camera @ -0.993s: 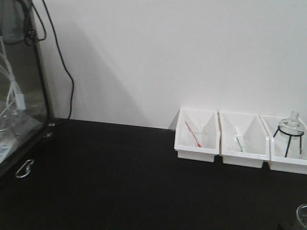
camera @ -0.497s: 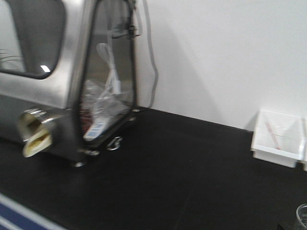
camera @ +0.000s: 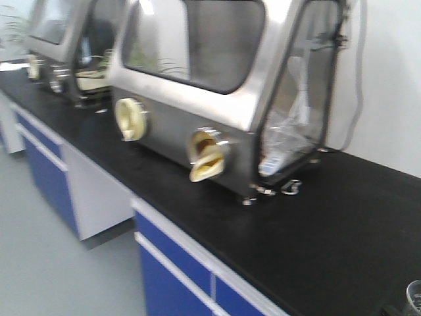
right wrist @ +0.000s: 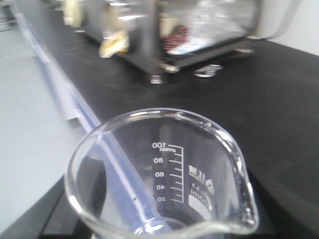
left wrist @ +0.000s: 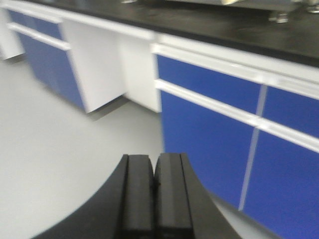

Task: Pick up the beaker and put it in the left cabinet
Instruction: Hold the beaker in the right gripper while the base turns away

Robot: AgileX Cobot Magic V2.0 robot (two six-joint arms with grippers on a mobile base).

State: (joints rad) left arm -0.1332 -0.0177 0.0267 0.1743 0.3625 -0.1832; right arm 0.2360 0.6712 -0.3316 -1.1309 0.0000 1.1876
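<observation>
The clear glass beaker (right wrist: 164, 174) with white graduation marks fills the right wrist view, upright with its lip toward the camera. My right gripper (right wrist: 159, 226) is shut on the beaker; only dark parts of its fingers (right wrist: 55, 221) show beside the glass. The beaker's rim (camera: 414, 295) also shows at the bottom right corner of the front view, above the black bench. My left gripper (left wrist: 154, 164) is shut and empty, hanging over the grey floor in front of blue cupboard fronts. The left cabinet shows at the left of the front view.
A stainless steel glove box (camera: 217, 85) with cream ports stands on the black bench (camera: 329, 224); a second one (camera: 66, 46) stands further left. Blue drawer fronts (camera: 177, 276) lie under the bench, and grey floor (camera: 59, 276) lies at the left.
The front view has swung left: the white bins have left the frame and the glove boxes and floor have come in. The beaker stays at the lower right corner.
</observation>
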